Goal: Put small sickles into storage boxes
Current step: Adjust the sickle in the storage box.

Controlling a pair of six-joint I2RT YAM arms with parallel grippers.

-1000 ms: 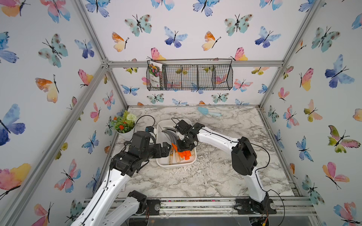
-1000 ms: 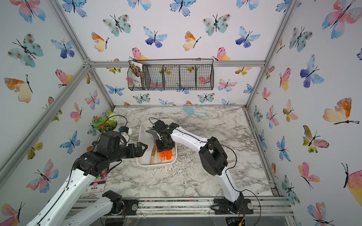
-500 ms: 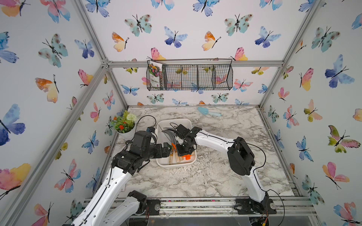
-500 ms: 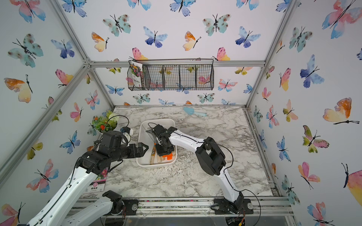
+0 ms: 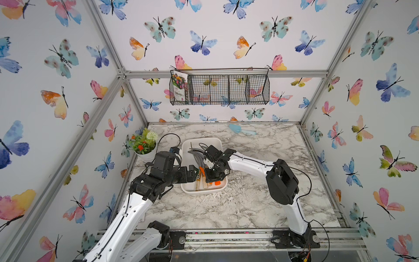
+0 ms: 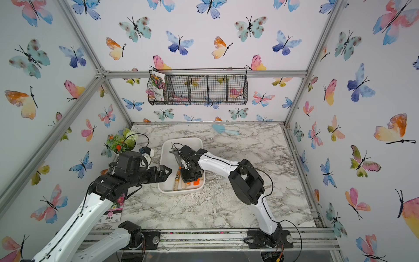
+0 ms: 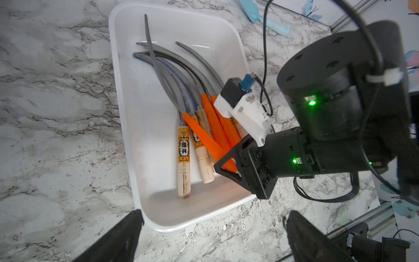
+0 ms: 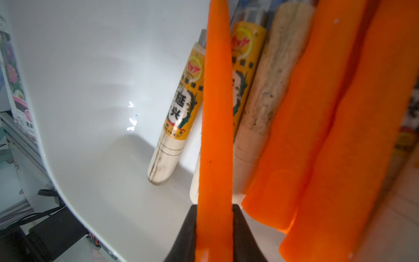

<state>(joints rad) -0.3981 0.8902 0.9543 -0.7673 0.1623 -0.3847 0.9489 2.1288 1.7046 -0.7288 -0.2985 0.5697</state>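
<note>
The white storage box (image 5: 201,140) (image 6: 181,139) (image 7: 118,90) lies at mid-table and holds several small sickles (image 5: 196,156) (image 7: 183,145), grey blades fanned to the far end, handles to the near end. My right gripper (image 5: 212,179) (image 6: 189,178) (image 7: 229,165) (image 8: 215,206) reaches down inside the box, shut on one orange sickle handle (image 7: 201,138) (image 8: 216,136) that lies across the wooden, labelled handles. The other orange handles (image 8: 317,113) lie right beside it. My left gripper (image 5: 196,171) (image 6: 169,171) (image 7: 214,215) hangs open over the box's near left corner, holding nothing.
A pale blue trowel (image 5: 241,130) lies at the back of the marble table. A potted plant (image 5: 145,145) stands at the left wall. A black wire basket (image 5: 220,89) hangs on the back wall. A seed packet (image 6: 113,211) lies under the left arm.
My right gripper has sunk toward the box's near end and its jaws have shut on the orange handle. The left arm has not moved.
</note>
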